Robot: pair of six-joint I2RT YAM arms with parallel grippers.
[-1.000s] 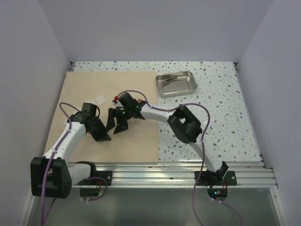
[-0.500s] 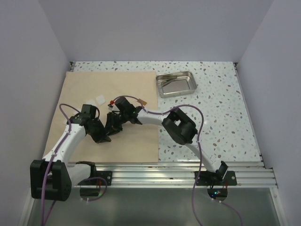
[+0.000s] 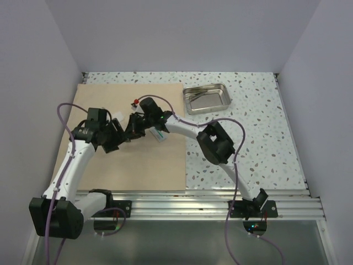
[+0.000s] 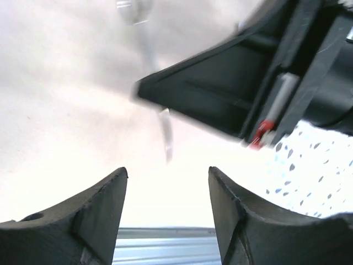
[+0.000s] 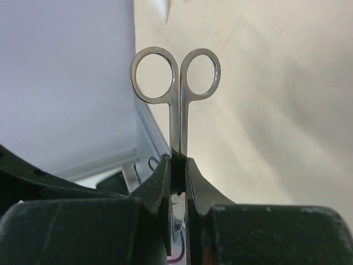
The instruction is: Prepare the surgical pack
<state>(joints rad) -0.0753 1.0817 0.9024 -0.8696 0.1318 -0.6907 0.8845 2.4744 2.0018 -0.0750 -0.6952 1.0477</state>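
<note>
The tan wrap sheet (image 3: pixel 149 160) lies flat on the left of the table. The steel tray (image 3: pixel 208 111) sits beyond its far right corner with thin instruments (image 3: pixel 198 94) inside. My right gripper (image 5: pixel 177 161) is shut on the shanks of small steel scissors (image 5: pixel 175 77), whose ring handles stick out ahead of the jaws. From above, the right gripper (image 3: pixel 131 126) hovers over the sheet's far middle. My left gripper (image 3: pixel 115 136) is just to its left, open and holding nothing. In the left wrist view the left gripper (image 4: pixel 168 171) faces the blurred right gripper body (image 4: pixel 231 88).
Both arms cross over the wrap sheet, close together. Speckled tabletop (image 3: pixel 253 138) lies right of the sheet. Grey walls close in the left, back and right. A metal rail (image 3: pixel 193 201) runs along the near edge.
The right gripper has closed on the scissors. The left gripper has opened and risen. Both grippers have shifted toward the far side of the sheet.
</note>
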